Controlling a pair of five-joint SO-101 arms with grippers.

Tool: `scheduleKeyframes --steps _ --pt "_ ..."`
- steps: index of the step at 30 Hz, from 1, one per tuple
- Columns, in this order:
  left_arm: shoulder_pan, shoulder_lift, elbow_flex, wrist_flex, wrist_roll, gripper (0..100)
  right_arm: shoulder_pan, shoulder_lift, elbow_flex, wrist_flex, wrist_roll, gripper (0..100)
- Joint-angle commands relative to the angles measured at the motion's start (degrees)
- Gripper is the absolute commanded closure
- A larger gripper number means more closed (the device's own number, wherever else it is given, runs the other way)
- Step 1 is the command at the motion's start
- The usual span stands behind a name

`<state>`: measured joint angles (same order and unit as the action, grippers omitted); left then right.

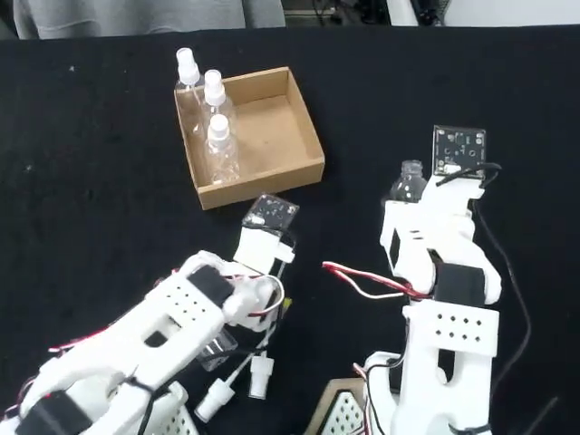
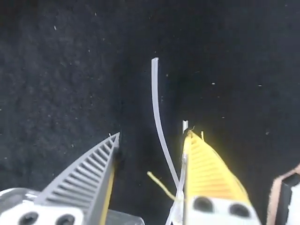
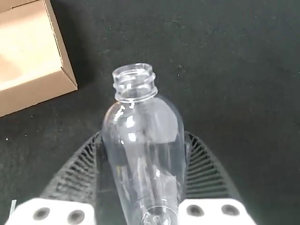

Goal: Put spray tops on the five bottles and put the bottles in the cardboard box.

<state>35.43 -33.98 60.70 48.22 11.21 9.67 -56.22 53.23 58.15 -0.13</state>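
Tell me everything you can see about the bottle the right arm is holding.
The bottle is clear, see-through plastic with a rounded shoulder and a ridged, threaded neck. Its mouth is open and bare, and it looks empty. The right claw grips its body, one finger on each side, with the neck pointing away from the claw. It sits over the black table, beside the cardboard box, not in it.

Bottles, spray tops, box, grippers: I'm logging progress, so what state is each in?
Three boxed bottles: spray tops on.
Cardboard box: open, partly filled.
Held bottle: uncapped, neck open.
Right gripper: shut on Held bottle.
Left gripper: open above a dip tube.
Two spray tops: loose on table, unfitted.
Fifth bottle: lying under left arm, partly hidden.
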Motion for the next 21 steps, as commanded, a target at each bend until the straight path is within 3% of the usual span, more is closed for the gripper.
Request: scheduleKeyframes --steps 1,5,10,14,21 --pt "0.3 4.2 -2.5 -4.0 0.6 80 1.0 -1.5 -0.6 -1.8 -0.4 93.3" --pt "0.3 6.3 -2.5 -5.3 0.6 81 1.0 -1.5 -0.5 -1.8 -0.4 93.3" --pt "0.2 6.9 -3.5 -5.3 0.3 92 1.0 -1.5 -0.5 -1.8 -0.4 93.2" --pt "0.2 6.9 -3.5 -5.4 0.3 94 1.0 -1.5 -0.5 -1.8 -0.4 93.2" --pt "-8.4 7.1 -4.9 -5.4 0.6 95 1.0 -1.5 -0.5 -1.8 -0.4 93.2"
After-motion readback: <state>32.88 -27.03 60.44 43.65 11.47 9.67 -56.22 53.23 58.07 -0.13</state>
